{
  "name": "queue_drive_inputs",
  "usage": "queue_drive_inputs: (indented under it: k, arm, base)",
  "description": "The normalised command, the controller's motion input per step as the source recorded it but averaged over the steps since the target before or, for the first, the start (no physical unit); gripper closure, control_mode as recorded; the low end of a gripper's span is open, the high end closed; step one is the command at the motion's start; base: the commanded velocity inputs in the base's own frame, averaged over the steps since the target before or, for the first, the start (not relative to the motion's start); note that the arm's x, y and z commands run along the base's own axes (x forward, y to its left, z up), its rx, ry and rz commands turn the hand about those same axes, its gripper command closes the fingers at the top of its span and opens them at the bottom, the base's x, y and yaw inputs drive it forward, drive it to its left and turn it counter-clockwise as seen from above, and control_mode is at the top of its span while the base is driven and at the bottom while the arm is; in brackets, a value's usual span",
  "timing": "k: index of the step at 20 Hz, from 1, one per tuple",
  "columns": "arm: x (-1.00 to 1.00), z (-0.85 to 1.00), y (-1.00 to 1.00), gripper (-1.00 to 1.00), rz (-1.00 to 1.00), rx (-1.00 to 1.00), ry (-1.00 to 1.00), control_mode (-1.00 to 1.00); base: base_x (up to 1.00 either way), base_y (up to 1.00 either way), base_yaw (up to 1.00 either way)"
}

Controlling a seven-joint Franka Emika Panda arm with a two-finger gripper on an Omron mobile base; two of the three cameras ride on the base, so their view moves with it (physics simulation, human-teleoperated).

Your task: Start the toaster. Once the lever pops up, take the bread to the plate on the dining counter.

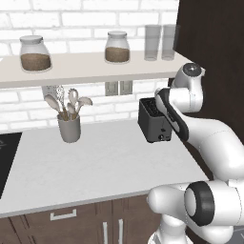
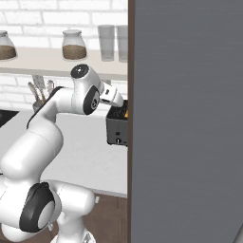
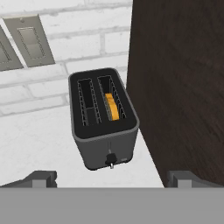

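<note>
The gripper [image 3: 111,178] hangs above and in front of the toaster [image 3: 103,118], its two dark finger tips [image 3: 41,178] spread wide at the bottom corners of the hand view, nothing between them. The toaster sits just ahead and below, a black boxy shell with rounded corners, two long slots lined with thin wire guides, and a tiny knob on its narrow near face. In the right-hand slot the bread [image 3: 112,106] stands on edge, showing orange-brown. The toaster rests on a pale speckled worktop [image 1: 105,167], close against a dark wood-grain panel [image 3: 183,87]. Behind it runs white brick wall [image 3: 65,57] with two grey switch plates [image 3: 29,40]. Over on the worktop stands a grey utensil cup [image 1: 69,128].
</note>
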Motion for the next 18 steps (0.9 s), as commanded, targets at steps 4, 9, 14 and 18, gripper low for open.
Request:
queue_drive_inputs:
  k: [4, 9, 14, 18]
  arm:
    - [0.0, 0.0, 0.0, -1.0, 0.0, 0.0, 0.0, -1.0]
    - [0.0, 0.0, 0.0, -1.0, 0.0, 0.0, 0.0, -1.0]
    - [0.0, 0.0, 0.0, -1.0, 0.0, 0.0, 0.0, -1.0]
    - [0.0, 0.0, 0.0, -1.0, 0.0, 0.0, 0.0, -1.0]
  base:
    - [0.0, 0.0, 0.0]
    - [0.0, 0.0, 0.0]
    - [0.0, 0.0, 0.0]
    - [0.0, 0.0, 0.0]
